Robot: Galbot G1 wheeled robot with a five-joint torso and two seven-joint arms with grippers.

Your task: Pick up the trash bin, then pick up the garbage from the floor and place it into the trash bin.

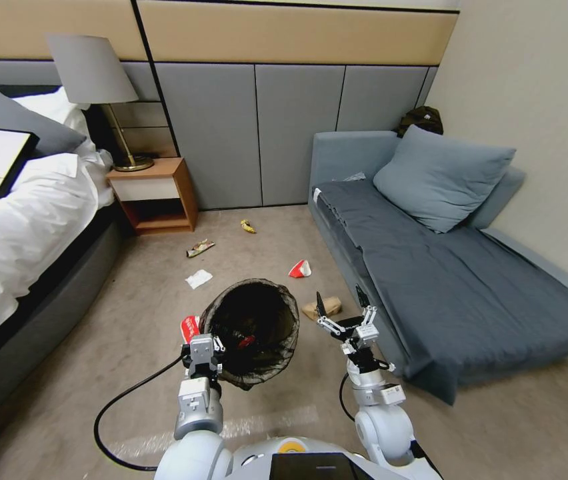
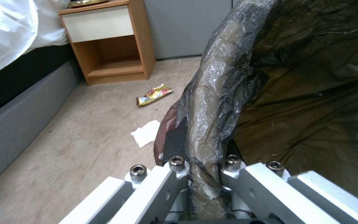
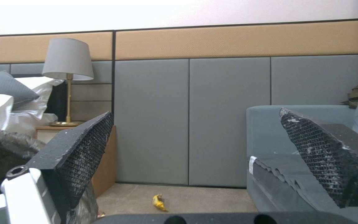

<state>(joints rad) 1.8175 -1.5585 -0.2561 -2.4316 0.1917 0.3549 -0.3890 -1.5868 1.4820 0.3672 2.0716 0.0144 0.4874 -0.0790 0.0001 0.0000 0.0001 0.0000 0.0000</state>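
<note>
The trash bin (image 1: 257, 333), lined with a black bag folded over its rim, hangs above the carpet just in front of the robot, between its two arms, with its mouth tilted up toward the head camera; something red lies inside against the dark liner. The left gripper (image 1: 203, 348) clamps the bin's near-left rim, and in the left wrist view its fingers (image 2: 175, 141) pinch the bag-wrapped edge (image 2: 212, 102) with one pad outside and the other inside the liner, so the jaws are narrowed on the rim. The right gripper (image 1: 343, 308) hovers beside the bin on its right, near the front edge of the grey sofa (image 1: 457, 287), its jaws spread wide and holding nothing; the right wrist view shows its two ribbed black pads (image 3: 84, 149) well apart with the wall panels between them. On the floor the garbage lies scattered: a tan paper bag (image 1: 323, 308) just beyond the right gripper, a red-and-white wrapper (image 1: 301, 269) farther out, a red wrapper (image 1: 190, 327) seen beside the raised bin's left side, a white tissue (image 1: 199, 279), a brown and yellow wrapper (image 1: 200, 248) near the wooden nightstand (image 1: 157, 193), and a small yellow piece (image 1: 249, 227) close to the wall. No writing on any wrapper can be read.
</note>
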